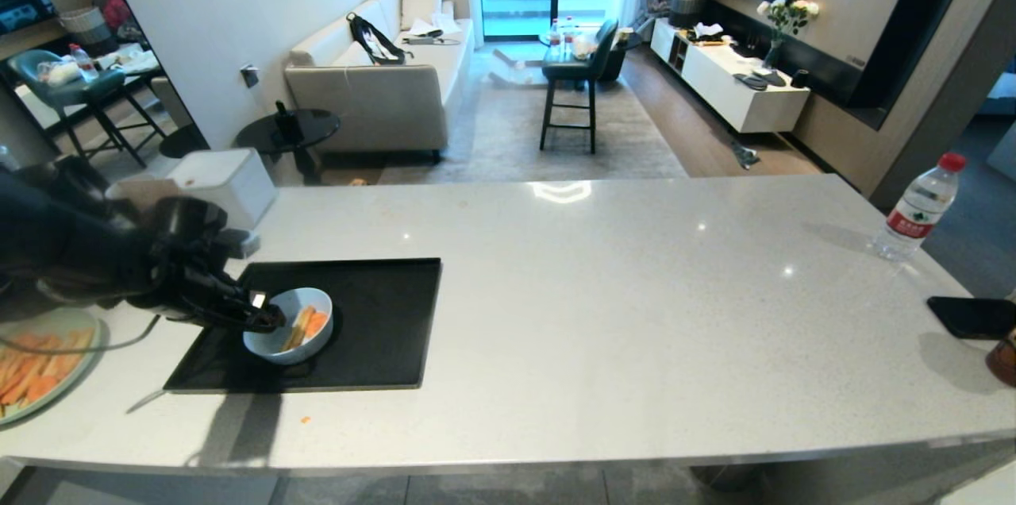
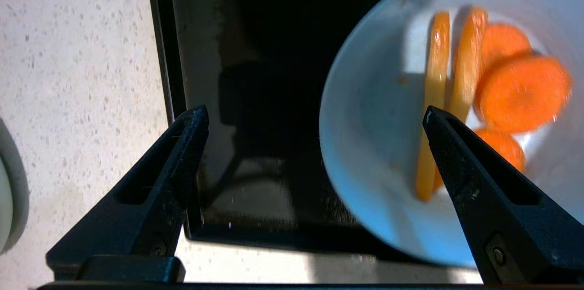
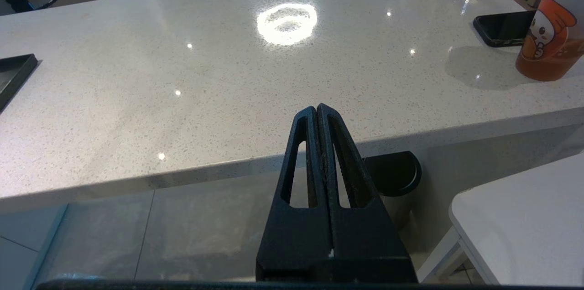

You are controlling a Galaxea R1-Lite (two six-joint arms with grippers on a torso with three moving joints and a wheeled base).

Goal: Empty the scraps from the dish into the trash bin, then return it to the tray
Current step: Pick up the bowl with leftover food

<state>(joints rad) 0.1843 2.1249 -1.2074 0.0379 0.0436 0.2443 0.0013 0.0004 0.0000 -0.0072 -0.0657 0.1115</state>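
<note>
The dish [image 1: 279, 345], a small pale blue-white bowl, sits on the black tray [image 1: 381, 314] at the counter's left. In it lie the scraps [image 1: 305, 324], orange carrot slices and yellowish sticks. My left gripper [image 1: 266, 314] is open at the dish's left rim. In the left wrist view the left gripper [image 2: 315, 116] straddles the rim of the dish [image 2: 374, 144]: one finger hangs over the inside by the scraps [image 2: 520, 94], the other over the tray [image 2: 273, 53] near its edge. My right gripper [image 3: 317, 107] is shut and empty, parked higher than the counter top. The trash bin is in view under the counter.
A pale green plate [image 1: 75, 322] heaped with carrot strips lies left of the tray. A white box [image 1: 222, 183] stands behind it. At the right are a water bottle [image 1: 921, 207], a phone [image 1: 972, 316] and an orange cup [image 3: 552, 30]. A dark bin [image 3: 392, 173] stands under the counter.
</note>
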